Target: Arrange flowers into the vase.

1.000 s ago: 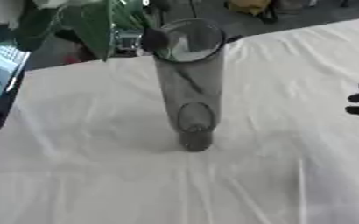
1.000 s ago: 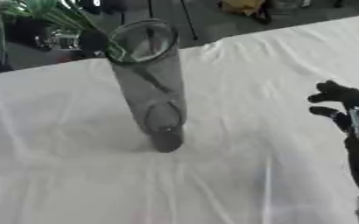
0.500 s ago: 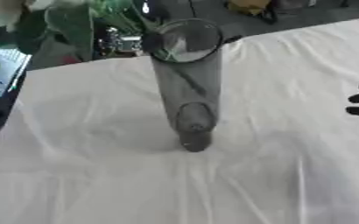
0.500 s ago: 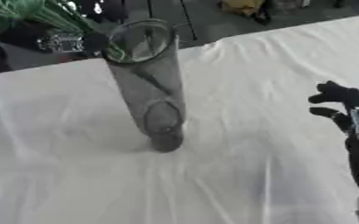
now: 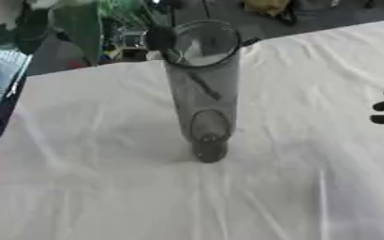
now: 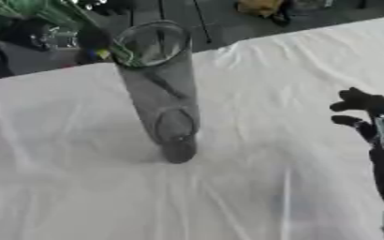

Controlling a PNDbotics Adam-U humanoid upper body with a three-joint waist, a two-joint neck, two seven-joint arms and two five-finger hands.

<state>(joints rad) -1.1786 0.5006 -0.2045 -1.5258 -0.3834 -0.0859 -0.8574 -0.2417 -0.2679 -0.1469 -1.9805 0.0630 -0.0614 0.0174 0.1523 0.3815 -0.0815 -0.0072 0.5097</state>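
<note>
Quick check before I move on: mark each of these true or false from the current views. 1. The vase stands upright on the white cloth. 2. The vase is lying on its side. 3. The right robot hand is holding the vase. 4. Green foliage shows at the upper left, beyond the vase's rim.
1. True. The vase stands upright on the white cloth.
2. False. It stands on its base, mouth up.
3. False. The right robot hand is at the right edge, apart from the vase and holding nothing.
4. True. Green foliage shows at the upper left.
</note>
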